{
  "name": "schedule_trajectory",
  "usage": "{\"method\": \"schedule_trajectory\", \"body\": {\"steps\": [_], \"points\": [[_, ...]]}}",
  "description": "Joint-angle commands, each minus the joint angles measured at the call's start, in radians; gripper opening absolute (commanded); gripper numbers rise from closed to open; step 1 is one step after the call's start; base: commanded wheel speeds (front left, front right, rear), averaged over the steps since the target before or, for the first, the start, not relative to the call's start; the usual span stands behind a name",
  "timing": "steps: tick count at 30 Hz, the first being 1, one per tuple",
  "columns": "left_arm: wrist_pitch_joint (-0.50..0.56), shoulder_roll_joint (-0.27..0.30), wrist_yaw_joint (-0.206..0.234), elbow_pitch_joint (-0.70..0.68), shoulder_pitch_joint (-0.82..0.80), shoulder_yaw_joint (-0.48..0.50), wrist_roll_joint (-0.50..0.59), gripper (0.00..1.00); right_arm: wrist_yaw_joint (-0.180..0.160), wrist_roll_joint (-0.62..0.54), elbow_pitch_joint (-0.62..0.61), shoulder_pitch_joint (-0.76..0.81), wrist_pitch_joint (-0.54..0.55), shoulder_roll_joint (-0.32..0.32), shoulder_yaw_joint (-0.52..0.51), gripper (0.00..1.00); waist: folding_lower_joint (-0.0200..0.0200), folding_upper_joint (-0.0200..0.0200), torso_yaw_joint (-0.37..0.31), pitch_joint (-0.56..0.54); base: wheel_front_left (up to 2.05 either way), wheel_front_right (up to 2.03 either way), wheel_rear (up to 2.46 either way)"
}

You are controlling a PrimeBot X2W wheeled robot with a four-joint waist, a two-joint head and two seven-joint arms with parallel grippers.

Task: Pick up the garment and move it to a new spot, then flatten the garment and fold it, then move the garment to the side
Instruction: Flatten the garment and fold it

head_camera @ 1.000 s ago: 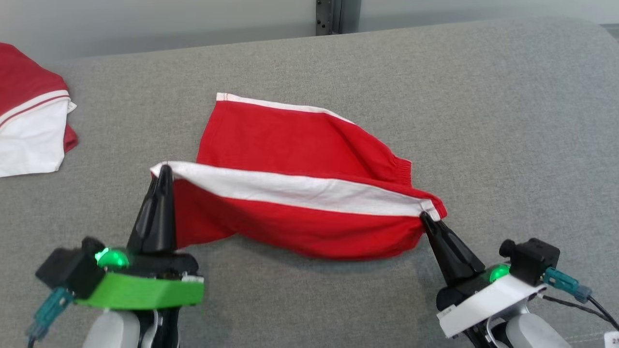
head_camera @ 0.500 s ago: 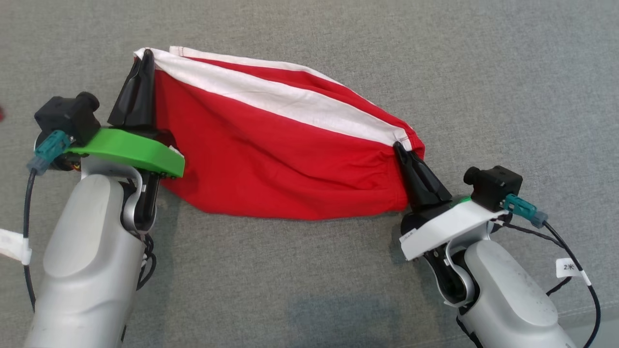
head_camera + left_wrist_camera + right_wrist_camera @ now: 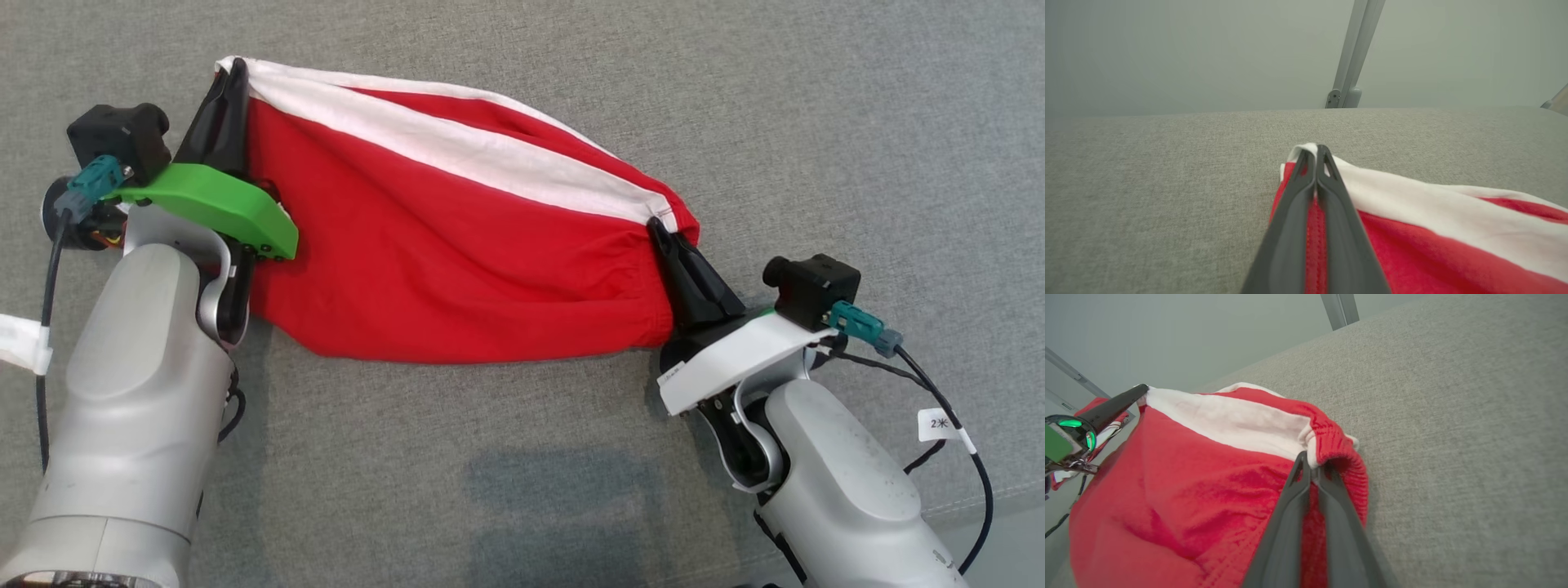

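The garment (image 3: 457, 261) is soft red and white cloth, not shiny. The cushion (image 3: 816, 122) under it is rough grey woven cloth. The left gripper (image 3: 235, 72) and right gripper (image 3: 657, 226) have dull black plastic fingers (image 3: 214, 131). The left arm (image 3: 139, 359) and right arm (image 3: 841, 490) are smooth and a bit shiny.

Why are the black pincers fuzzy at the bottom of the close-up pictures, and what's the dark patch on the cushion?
Left wrist view: the left pincer is too near the lens, so its base blurs. Right wrist view: the right pincer blurs likewise. Head view: the dark patch is a soft shadow on the cushion, maybe the robot's.
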Motion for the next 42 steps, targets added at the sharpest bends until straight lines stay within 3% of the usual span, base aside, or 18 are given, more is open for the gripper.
{"method": "schedule_trajectory", "body": {"steps": [1,2,3,4,5,6,8,9,16,25,31,42], "points": [[-0.001,-0.004,-0.001,0.029,-0.027,0.0,0.005,0.0,-0.001,-0.01,0.006,-0.011,-0.002,0.002,-0.006,0.0,0.0,0.0,-0.001,-0.004,0.0,0.0,0.0],[0.0,-0.008,0.0,0.057,-0.035,-0.003,0.007,0.0,-0.001,-0.012,0.005,-0.012,-0.002,0.003,-0.008,0.0,0.0,0.0,-0.002,-0.006,0.0,0.0,0.0],[0.0,-0.01,0.0,0.079,-0.044,-0.006,0.009,0.0,-0.001,-0.016,0.004,-0.012,-0.003,0.005,-0.009,0.13,0.0,0.0,-0.003,-0.009,0.0,0.0,0.0],[0.0,-0.012,0.0,0.099,-0.058,-0.012,0.012,0.16,-0.001,-0.018,0.002,-0.012,-0.003,0.007,-0.011,0.38,0.0,0.0,-0.004,-0.011,0.0,0.0,0.0],[0.005,-0.016,0.0,0.123,-0.071,-0.017,0.011,0.28,-0.001,-0.02,0.002,-0.011,-0.003,0.008,-0.011,0.82,0.0,0.0,-0.005,-0.013,0.0,0.0,0.0],[0.007,-0.02,0.0,0.145,-0.081,-0.023,0.014,0.36,-0.001,-0.023,-0.001,-0.011,-0.003,0.01,-0.012,1.0,0.0,0.0,-0.006,-0.016,0.0,0.0,0.0],[0.009,-0.028,0.0,0.178,-0.101,-0.033,0.019,0.55,-0.001,-0.03,-0.01,-0.009,-0.003,0.012,-0.013,1.0,0.0,0.0,-0.008,-0.02,0.0,0.0,0.0],[0.009,-0.032,0.0,0.193,-0.11,-0.038,0.02,1.0,0.0,-0.034,-0.014,-0.007,-0.003,0.013,-0.014,1.0,0.0,0.0,-0.009,-0.022,0.0,0.0,0.0],[0.003,-0.04,-0.001,0.25,-0.128,-0.061,0.018,1.0,0.0,-0.075,-0.038,0.023,-0.003,0.016,-0.051,1.0,0.0,0.0,0.001,-0.056,0.0,0.0,0.0],[0.021,-0.03,-0.001,0.227,-0.013,-0.104,-0.049,1.0,0.0,-0.172,-0.069,0.119,-0.003,0.016,-0.141,1.0,0.0,0.0,0.046,-0.14,0.0,0.0,0.0],[0.099,0.002,-0.001,0.202,0.081,-0.125,-0.117,1.0,0.0,-0.201,-0.123,0.194,0.013,0.016,-0.191,1.0,0.0,0.0,0.057,-0.197,0.0,0.0,0.0],[0.265,0.032,0.0,0.207,0.126,-0.125,-0.2,1.0,0.0,-0.194,-0.235,0.255,0.053,0.016,-0.209,1.0,0.0,0.0,0.002,-0.206,0.0,0.0,0.0]]}}
